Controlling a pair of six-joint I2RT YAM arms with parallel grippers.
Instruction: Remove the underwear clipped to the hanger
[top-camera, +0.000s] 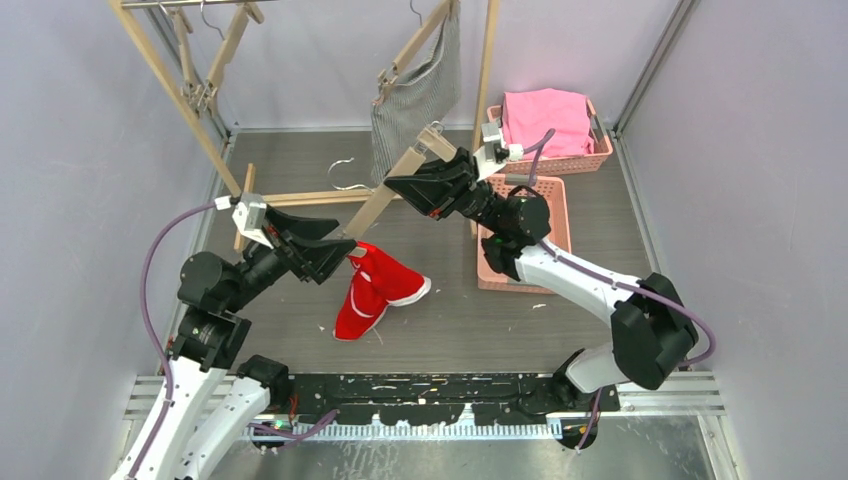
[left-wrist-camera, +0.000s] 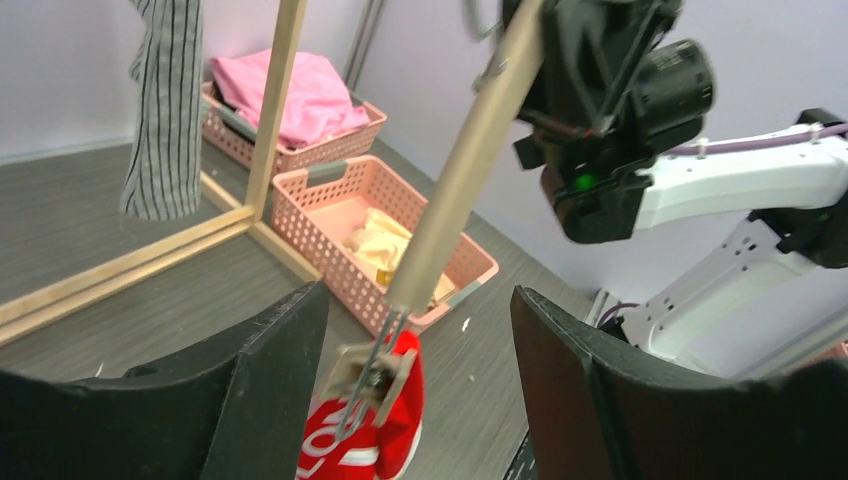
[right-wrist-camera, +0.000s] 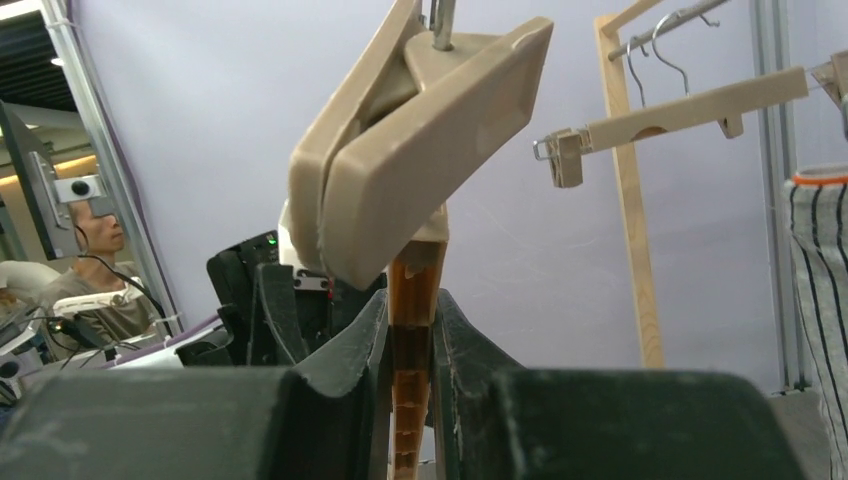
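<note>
Grey tabletop (top-camera: 480, 330) runs back to the far wooden rack (top-camera: 164, 75), where the grey-and-white striped underwear (top-camera: 415, 100) hangs clipped and untouched. Right of centre, the pink plastic basket (top-camera: 560, 200) holds the cream underwear (left-wrist-camera: 385, 245), so I judge one of three done. My right gripper (right-wrist-camera: 411, 320) is pressed together on the tilted wooden hanger (top-camera: 385, 195). Its low end has the red underwear (top-camera: 375, 290) clipped on, hanging above the table. My left gripper (left-wrist-camera: 420, 320) is spread either side of that clip (left-wrist-camera: 370, 375), not squeezing it.

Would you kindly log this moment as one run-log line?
right pincer: shut on hanger | left pincer: open around clip | red underwear: clipped | striped underwear: hanging, untouched
</note>
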